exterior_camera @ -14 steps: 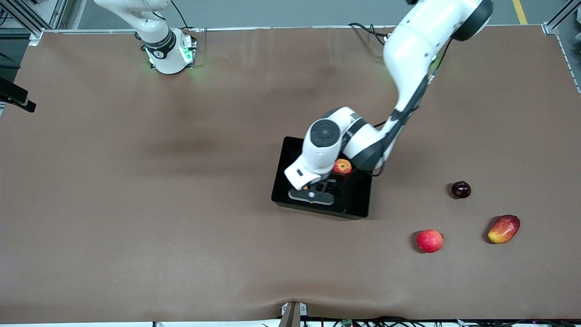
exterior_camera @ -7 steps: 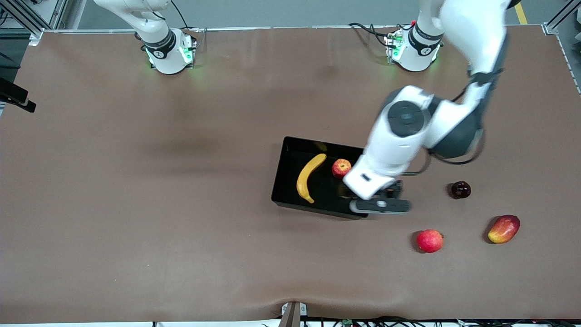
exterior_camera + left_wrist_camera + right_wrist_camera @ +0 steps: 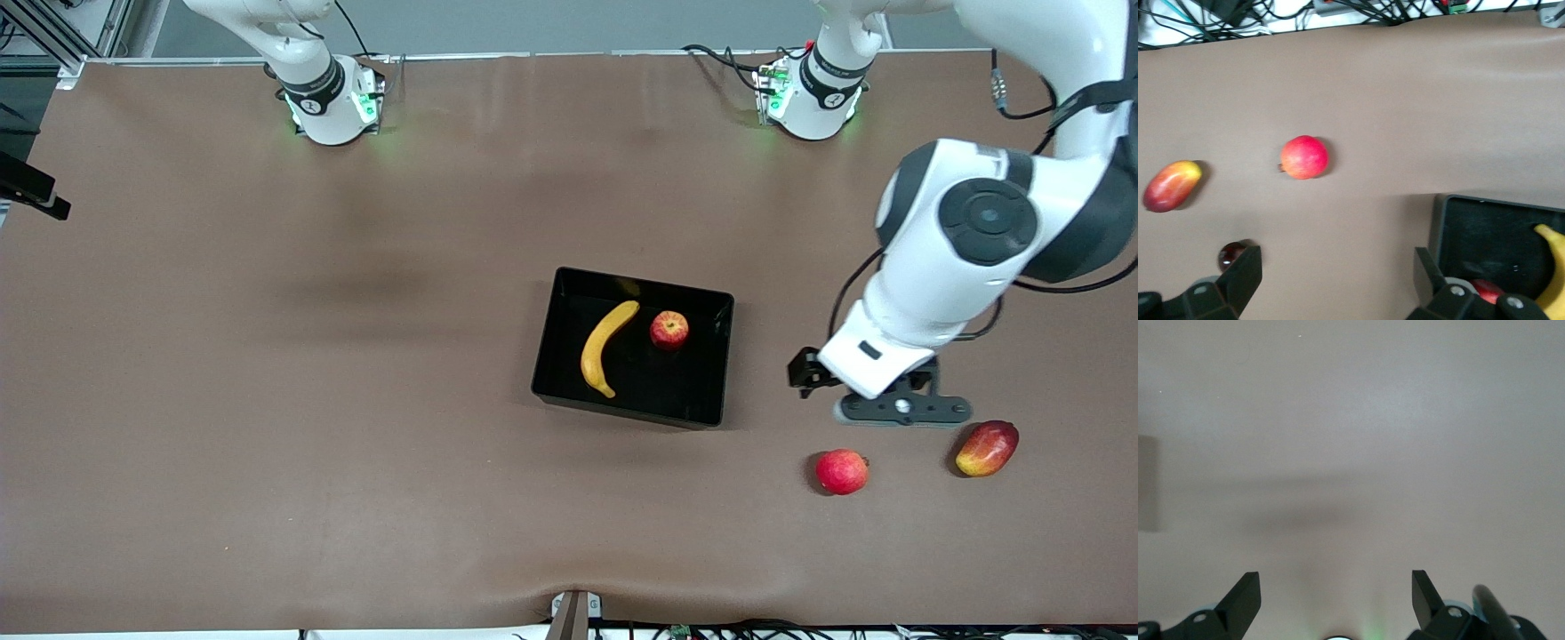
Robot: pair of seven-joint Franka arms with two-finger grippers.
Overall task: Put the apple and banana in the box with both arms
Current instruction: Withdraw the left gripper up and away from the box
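Observation:
The black box [image 3: 689,391] sits mid-table. Inside it lie the yellow banana [image 3: 605,347] and, beside it, the red apple [image 3: 669,330], both free of any gripper. My left gripper [image 3: 1337,267] hangs open and empty over bare table beside the box, toward the left arm's end; its hand [image 3: 876,360] shows in the front view. The left wrist view catches the box's corner [image 3: 1485,230], the banana's end [image 3: 1551,267] and a bit of the apple [image 3: 1488,290]. My right gripper [image 3: 1336,587] is open over bare tabletop; that arm waits, with its base [image 3: 324,98], lower arm and gripper fingers in the front view.
A pinkish-red round fruit [image 3: 841,471] and a red-yellow mango [image 3: 987,448] lie nearer the front camera than the left hand. A small dark fruit [image 3: 1231,253] sits beside one left finger, hidden under the hand in the front view. Cables run along the table's front edge [image 3: 1338,10].
The left arm has swung away from over the box toward its own end of the table, uncovering the banana and apple in the box and covering the dark fruit. The right arm has not moved.

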